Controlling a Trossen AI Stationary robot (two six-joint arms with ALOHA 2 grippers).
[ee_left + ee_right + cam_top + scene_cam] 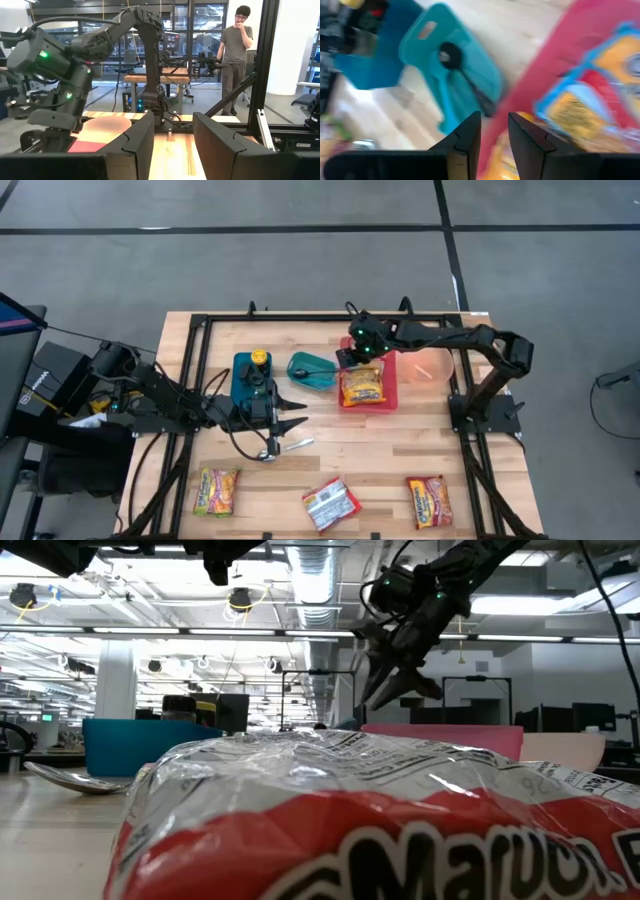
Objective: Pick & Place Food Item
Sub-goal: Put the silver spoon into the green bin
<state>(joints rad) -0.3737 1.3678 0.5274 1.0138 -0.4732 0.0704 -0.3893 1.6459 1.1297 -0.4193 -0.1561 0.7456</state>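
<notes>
1. The right gripper (352,356) hangs just above the left edge of the red tray (389,366); its fingers stand a little apart with nothing between them.
2. The noodle packet (362,385) lies flat on that tray (already placed, I judge).
3. Such a packet looks light, crinkly and slippery; its sealed end or a side edge seems the surest place to pinch.
4. The left gripper (297,416) waits by the blue bin (243,370), fingers parted and empty.

A red noodle packet (400,830) fills the foreground. Behind it stand a blue bin (135,745) and red tray (440,738); the right tool (392,690) hangs above.
</notes>
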